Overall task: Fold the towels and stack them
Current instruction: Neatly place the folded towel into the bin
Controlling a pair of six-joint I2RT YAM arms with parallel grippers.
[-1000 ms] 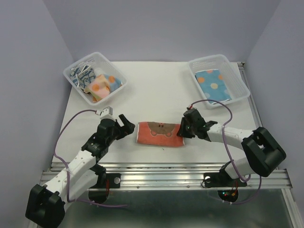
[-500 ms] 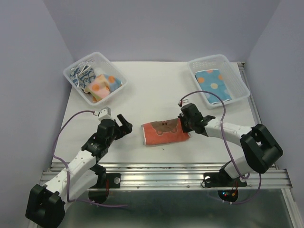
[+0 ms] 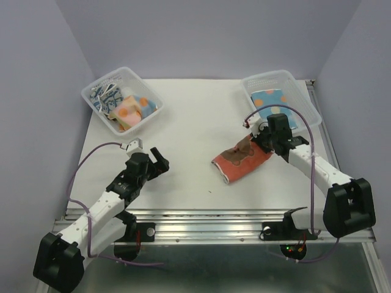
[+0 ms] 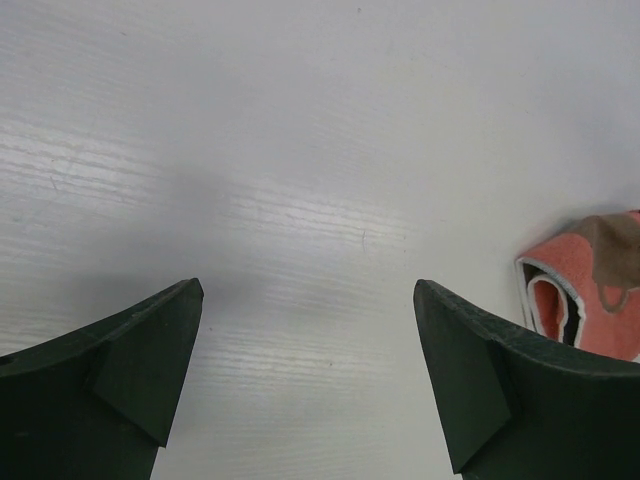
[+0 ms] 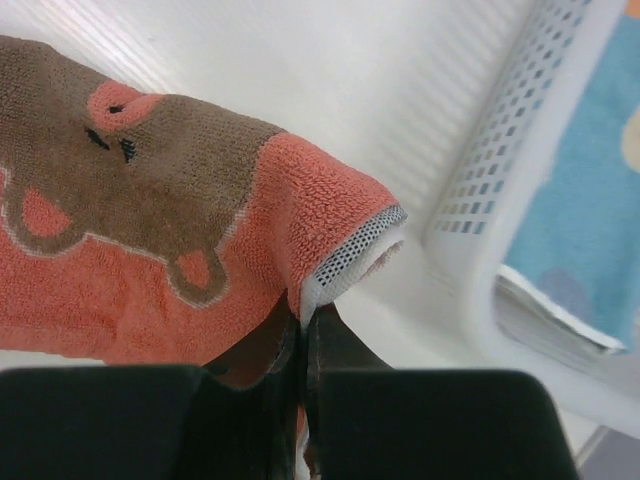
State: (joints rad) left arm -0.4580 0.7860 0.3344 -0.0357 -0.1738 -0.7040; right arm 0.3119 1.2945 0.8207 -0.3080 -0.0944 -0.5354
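Note:
A folded red-orange towel (image 3: 241, 160) with a brown bear print hangs from my right gripper (image 3: 264, 139), which is shut on its right edge and holds it lifted beside the right basket (image 3: 308, 105). In the right wrist view the towel (image 5: 150, 230) fills the left, pinched at its white-edged corner by my right gripper (image 5: 305, 330). A folded blue towel with orange dots (image 3: 275, 110) lies in that basket. My left gripper (image 3: 157, 162) is open and empty over bare table; in the left wrist view the towel's end (image 4: 590, 290) shows at the right.
A clear basket (image 3: 98, 110) at the back left holds several crumpled towels (image 3: 125, 107). The white table (image 3: 195, 116) ends at a metal rail along the near edge. Purple walls close in the left, back and right sides.
My right gripper has lifted the red-orange towel and carried it right and back toward the right basket. The left gripper has stayed about where it was.

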